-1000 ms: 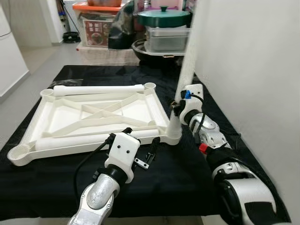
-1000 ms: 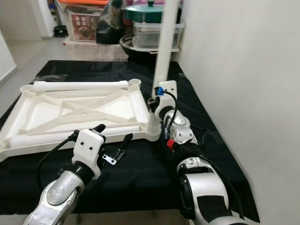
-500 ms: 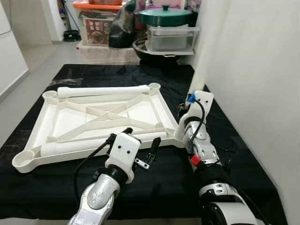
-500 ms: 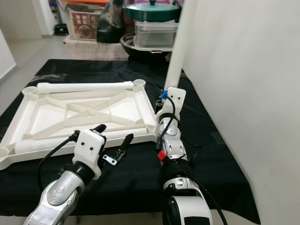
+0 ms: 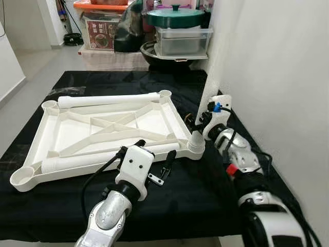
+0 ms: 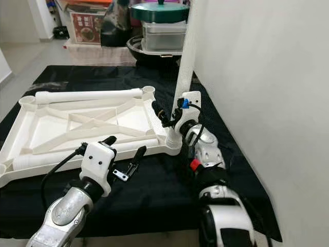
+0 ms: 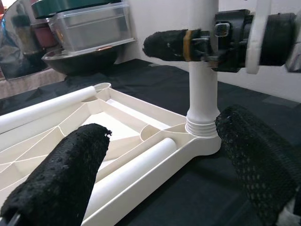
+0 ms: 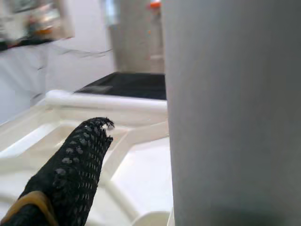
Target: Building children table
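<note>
White plastic tabletop lies upside down on a black cloth, its underside up: raised rim, diagonal cross ribs, a round socket at each of four corners. Legs counted: three white tubes. One upright leg stands in the socket at the tabletop's 4 o'clock corner, threaded collar seated at the base. Two loose legs lie flat inside the frame: far leg along the 12 o'clock edge, near leg along the 6 o'clock edge.

Right gripper is clamped on the upright leg partway up, well above the socket; one finger visible beside the tube in the right wrist view.

Left gripper hovers over the cloth at 6 o'clock of the tabletop, fingers spread apart, holding nothing.

Beyond the table at 12 o'clock: one green lidded pot on one clear lidded box, one printed carton; its lettering is unreadable.
</note>
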`<state>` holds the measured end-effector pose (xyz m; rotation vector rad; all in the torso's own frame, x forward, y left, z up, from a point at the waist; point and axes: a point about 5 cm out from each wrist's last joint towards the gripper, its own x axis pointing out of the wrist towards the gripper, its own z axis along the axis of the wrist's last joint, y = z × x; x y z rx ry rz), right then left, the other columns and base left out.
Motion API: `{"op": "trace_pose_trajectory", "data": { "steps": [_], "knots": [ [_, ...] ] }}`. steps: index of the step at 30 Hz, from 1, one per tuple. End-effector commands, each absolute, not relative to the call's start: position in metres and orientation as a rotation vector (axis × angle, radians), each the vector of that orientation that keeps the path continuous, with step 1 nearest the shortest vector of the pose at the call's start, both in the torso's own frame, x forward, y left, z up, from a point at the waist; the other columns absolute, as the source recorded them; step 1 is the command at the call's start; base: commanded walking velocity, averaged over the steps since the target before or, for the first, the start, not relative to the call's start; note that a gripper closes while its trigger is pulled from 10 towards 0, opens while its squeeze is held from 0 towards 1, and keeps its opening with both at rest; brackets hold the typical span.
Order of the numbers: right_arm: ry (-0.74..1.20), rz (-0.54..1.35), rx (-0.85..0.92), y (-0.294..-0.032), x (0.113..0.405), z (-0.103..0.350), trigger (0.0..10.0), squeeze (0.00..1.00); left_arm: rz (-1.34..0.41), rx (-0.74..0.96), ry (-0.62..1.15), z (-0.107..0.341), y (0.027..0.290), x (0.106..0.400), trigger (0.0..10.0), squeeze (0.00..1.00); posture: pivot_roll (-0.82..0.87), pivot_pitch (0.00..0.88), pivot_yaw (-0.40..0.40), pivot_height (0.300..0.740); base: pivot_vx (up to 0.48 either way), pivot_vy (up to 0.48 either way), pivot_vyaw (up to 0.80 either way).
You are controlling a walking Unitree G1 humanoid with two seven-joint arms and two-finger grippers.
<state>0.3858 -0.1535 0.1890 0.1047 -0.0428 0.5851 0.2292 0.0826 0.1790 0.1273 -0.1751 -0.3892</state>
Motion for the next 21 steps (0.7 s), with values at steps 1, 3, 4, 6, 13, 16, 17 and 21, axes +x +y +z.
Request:
{"op": "trace_pose_trajectory", "data": {
  "steps": [1, 3, 4, 6, 13, 16, 17, 21],
  "knots": [
    [0.004, 0.750, 0.109, -0.140, 0.384, 0.186, 10.0, 0.00, -0.391, 0.139, -0.165, 0.176, 0.082, 0.231, 10.0, 0.00, 0.12, 0.000, -0.057, 0.740, 0.000, 0.000, 0.00],
    [0.063, 0.918, 0.071, -0.133, 0.379, 0.182, 10.0, 0.00, -0.386, 0.141, -0.168, 0.177, 0.083, 0.232, 10.0, 0.00, 0.12, 0.000, -0.060, 0.740, 0.000, 0.000, 0.00],
    [0.063, 0.918, 0.071, -0.133, 0.379, 0.182, 10.0, 0.00, -0.386, 0.141, -0.168, 0.177, 0.083, 0.232, 10.0, 0.00, 0.12, 0.000, -0.060, 0.740, 0.000, 0.000, 0.00],
    [0.093, 1.034, 0.057, -0.126, 0.377, 0.181, 10.0, 0.00, -0.381, 0.144, -0.168, 0.177, 0.085, 0.231, 10.0, 0.00, 0.13, 0.000, -0.064, 0.740, 0.000, 0.000, 0.00],
    [0.115, 1.223, 0.097, -0.116, 0.371, 0.185, 10.0, 0.00, -0.375, 0.152, -0.168, 0.177, 0.085, 0.230, 10.0, 0.00, 0.14, 0.000, -0.073, 0.740, 0.000, 0.000, 0.00],
    [0.107, 1.222, 0.111, -0.115, 0.372, 0.184, 0.0, 0.00, -0.375, 0.150, -0.170, 0.178, 0.085, 0.230, 10.0, 0.00, 0.14, 0.000, -0.072, 0.740, 0.000, 0.000, 0.00],
    [0.075, 1.181, 0.111, -0.114, 0.374, 0.185, 0.0, 0.00, -0.375, 0.149, -0.171, 0.178, 0.085, 0.230, 10.0, 0.00, 0.14, 0.001, -0.067, 0.740, 0.000, 0.000, 0.00],
    [0.046, 1.134, 0.117, -0.114, 0.376, 0.186, 0.0, 0.00, -0.375, 0.149, -0.170, 0.178, 0.085, 0.230, 10.0, 0.00, 0.14, 0.000, -0.066, 0.740, 0.000, 0.000, 0.00]
  ]
}}
